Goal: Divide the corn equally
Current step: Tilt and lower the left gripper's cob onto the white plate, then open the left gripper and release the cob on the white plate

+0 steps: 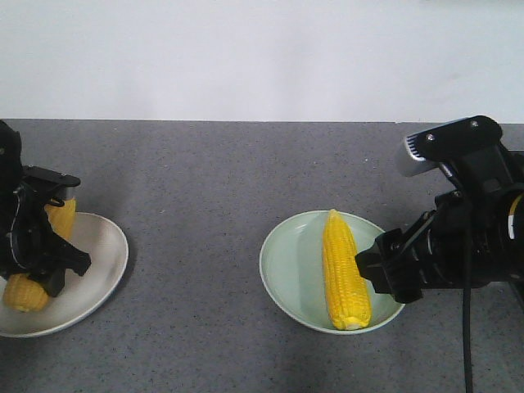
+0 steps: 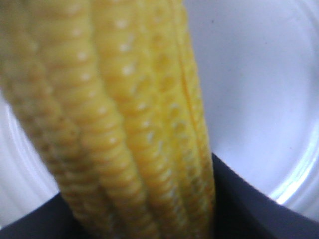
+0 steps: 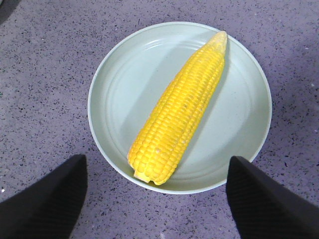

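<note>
On the white plate (image 1: pixel 102 262) at the far left, yellow corn shows above (image 1: pixel 63 214) and below (image 1: pixel 23 293) my left gripper (image 1: pixel 49 254). Whether that is one cob or two I cannot tell. In the left wrist view the corn (image 2: pixel 124 124) fills the left and middle of the frame, and my left gripper (image 2: pixel 144 219) is shut on it, a dark finger pressed against each side. One corn cob (image 1: pixel 342 270) (image 3: pixel 179 107) lies in the pale green plate (image 1: pixel 278 278) (image 3: pixel 99 99). My right gripper (image 1: pixel 385 274) (image 3: pixel 157 199) is open at that plate's right rim, holding nothing.
Both plates sit on a grey speckled tabletop (image 1: pixel 205 188) with a white wall behind. The white plate (image 2: pixel 259 89) lies partly past the left frame edge. The right arm and its cable (image 1: pixel 467 327) fill the right side.
</note>
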### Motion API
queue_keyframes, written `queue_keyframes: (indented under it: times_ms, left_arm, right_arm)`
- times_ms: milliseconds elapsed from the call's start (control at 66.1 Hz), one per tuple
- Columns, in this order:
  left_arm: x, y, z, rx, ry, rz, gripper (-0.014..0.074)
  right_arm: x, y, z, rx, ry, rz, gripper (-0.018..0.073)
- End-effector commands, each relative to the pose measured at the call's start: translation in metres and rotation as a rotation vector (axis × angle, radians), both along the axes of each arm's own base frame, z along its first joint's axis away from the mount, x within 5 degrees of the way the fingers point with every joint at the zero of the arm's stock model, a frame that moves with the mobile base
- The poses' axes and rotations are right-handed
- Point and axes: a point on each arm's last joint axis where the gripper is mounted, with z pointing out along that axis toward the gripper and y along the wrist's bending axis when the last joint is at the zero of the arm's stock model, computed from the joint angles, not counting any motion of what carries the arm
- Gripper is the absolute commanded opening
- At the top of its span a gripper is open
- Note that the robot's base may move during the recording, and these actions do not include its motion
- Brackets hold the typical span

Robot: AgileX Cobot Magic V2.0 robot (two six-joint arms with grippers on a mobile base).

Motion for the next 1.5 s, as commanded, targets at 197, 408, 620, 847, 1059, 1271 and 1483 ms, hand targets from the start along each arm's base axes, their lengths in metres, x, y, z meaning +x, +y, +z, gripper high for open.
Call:
queue_keyframes:
  times_ms: [197, 408, 620, 847, 1059, 1271, 1483]
  left_arm:
    - [0.002, 0.001, 0.017, -0.007, -0.059, 0.014, 0.0498]
    - [0.003, 0.001, 0.019, -0.009, -0.092, -0.004, 0.0535]
    - [-0.004, 0.001, 0.042, -0.021, -0.19, -0.024, 0.0533]
    - [-0.026, 0.0, 0.092, -0.081, -0.412, -0.028, 0.0533]
    - [-0.059, -0.018, 0.145, -0.199, -0.679, -0.148, 0.0533]
    - [-0.099, -0.032, 0.164, -0.326, -0.824, -0.253, 0.0533]
    - [-0.133, -0.031, 0.159, -0.424, -0.952, -0.272, 0.0533]
  right_arm:
    - [0.0, -0.001, 0.014, 0.03, -0.079, 0.005, 0.0557]
    - [0.0, -0.001, 0.014, 0.03, -0.079, 0.005, 0.0557]
    - [0.0, 0.0, 0.014, 0.031, -0.08, 0.005, 0.0557]
    - [0.0, 0.0, 0.014, 0.031, -0.08, 0.005, 0.0557]
    - [0.0, 0.0, 0.014, 0.031, -0.08, 0.005, 0.0557]
    - [0.0, 0.0, 0.014, 0.031, -0.08, 0.005, 0.0557]
    - [0.0, 0.0, 0.014, 0.031, -0.08, 0.005, 0.0557]
